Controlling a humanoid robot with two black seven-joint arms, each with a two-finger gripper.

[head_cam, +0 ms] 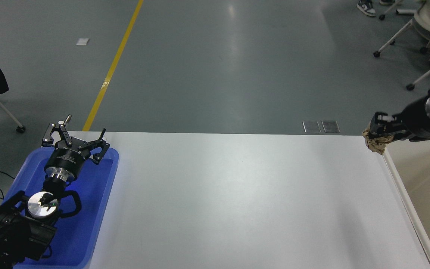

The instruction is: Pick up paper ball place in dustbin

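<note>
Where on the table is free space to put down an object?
The white table is bare between the blue tray at left and the dustbin at right. Crowded: the left gripper parked over the tray; the right gripper, holding the paper ball, at the dustbin's far corner.

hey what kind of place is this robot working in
Probably an indoor lab or workshop floor: smooth grey floor with a yellow line, wheeled office chairs at the far right, and a white table set up as a test bench.
</note>
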